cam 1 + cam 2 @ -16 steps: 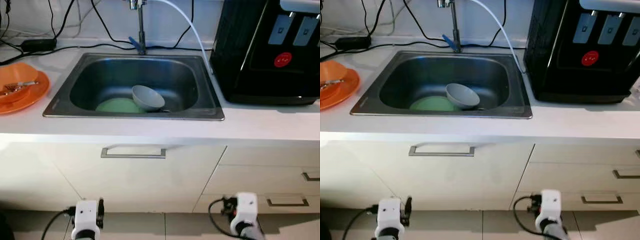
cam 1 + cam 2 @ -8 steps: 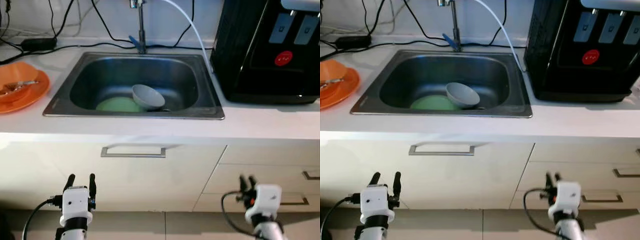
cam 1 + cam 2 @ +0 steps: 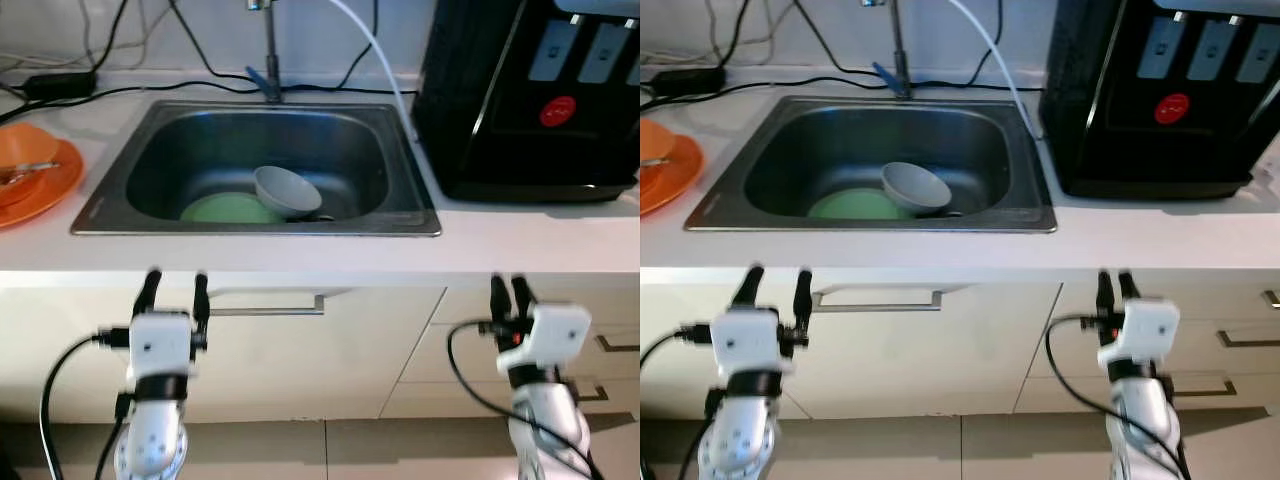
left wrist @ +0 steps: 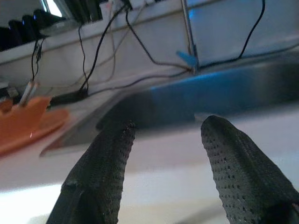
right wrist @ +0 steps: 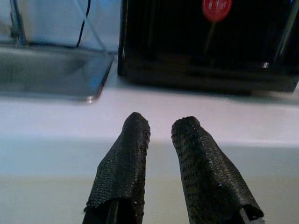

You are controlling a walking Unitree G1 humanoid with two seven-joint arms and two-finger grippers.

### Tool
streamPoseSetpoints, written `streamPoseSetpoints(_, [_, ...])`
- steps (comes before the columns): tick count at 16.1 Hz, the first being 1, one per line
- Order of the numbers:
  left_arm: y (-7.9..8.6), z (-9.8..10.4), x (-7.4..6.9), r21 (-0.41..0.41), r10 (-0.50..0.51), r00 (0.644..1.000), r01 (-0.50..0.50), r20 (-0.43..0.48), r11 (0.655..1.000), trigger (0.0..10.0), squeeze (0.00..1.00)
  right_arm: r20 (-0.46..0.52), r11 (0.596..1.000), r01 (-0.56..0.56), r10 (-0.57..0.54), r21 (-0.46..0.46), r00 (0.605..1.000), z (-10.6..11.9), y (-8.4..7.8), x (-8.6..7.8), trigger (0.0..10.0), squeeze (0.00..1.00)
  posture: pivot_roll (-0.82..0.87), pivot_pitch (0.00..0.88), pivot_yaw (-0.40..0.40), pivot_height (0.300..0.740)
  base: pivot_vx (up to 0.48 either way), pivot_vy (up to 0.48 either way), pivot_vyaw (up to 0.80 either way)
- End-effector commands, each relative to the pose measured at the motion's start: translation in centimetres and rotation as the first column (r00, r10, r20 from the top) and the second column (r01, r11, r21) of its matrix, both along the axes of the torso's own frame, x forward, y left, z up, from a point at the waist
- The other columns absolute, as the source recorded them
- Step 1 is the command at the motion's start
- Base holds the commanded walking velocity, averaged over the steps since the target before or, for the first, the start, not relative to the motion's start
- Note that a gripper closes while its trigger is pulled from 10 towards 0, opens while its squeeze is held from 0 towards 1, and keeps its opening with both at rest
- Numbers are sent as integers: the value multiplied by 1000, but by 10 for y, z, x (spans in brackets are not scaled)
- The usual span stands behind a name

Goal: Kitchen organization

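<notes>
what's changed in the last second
Both arms rose from below the counter top: the left gripper and right gripper now reach the counter edge, holding nothing. The grey bowl and green plate in the sink stayed put.

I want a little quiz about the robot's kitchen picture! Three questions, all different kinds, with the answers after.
1. True or false: the grey bowl sits inside the sink.
2. Which lies under the bowl? A) a green plate B) a red cup C) a blue spoon
3. Fill in: the orange plate rests on the counter at the robot's ____ side.

Key:
1. True.
2. A.
3. Left.

Both the left end effector and the right end effector hang in front of the cabinets, holding nothing.
</notes>
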State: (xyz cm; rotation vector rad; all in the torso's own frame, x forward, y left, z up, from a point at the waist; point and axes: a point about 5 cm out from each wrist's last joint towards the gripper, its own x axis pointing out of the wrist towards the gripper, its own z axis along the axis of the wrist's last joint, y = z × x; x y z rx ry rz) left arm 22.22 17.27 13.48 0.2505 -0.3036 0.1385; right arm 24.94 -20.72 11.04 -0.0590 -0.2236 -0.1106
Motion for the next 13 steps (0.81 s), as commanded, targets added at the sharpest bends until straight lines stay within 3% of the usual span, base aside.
streamPoseSetpoints(1, [-3,6,1,3,-12,1000,12,0,1000,10000,0,21,1000,8,-9,25,1000,9,1,3,10000,0,31,85,-13,740,0,0,0])
streamPoseSetpoints(4, [-9,17,12,-1,-38,999,38,4,999,10000,0,38,999,-13,12,36,999,23,9,14,10000,0,32,75,-11,740,0,0,0])
streamPoseSetpoints(6, [-9,19,31,-40,-30,999,29,-18,999,10000,0,4,997,-55,55,47,998,23,20,29,10000,0,36,64,-10,740,0,0,0])
streamPoseSetpoints(9, [-10,15,50,-82,-24,999,22,-32,996,10000,0,-45,996,-66,69,58,997,18,32,47,10000,0,44,50,-12,740,0,0,0])
streamPoseSetpoints(10, [-14,12,65,-98,-36,998,32,-43,995,10000,0,-76,995,-78,83,66,994,16,45,61,10000,0,47,38,-8,740,0,0,0])
streamPoseSetpoints(13, [-25,18,81,-109,-70,997,66,-33,992,10000,0,-80,986,-134,142,103,987,19,67,74,10000,0,50,22,0,740,0,0,0])
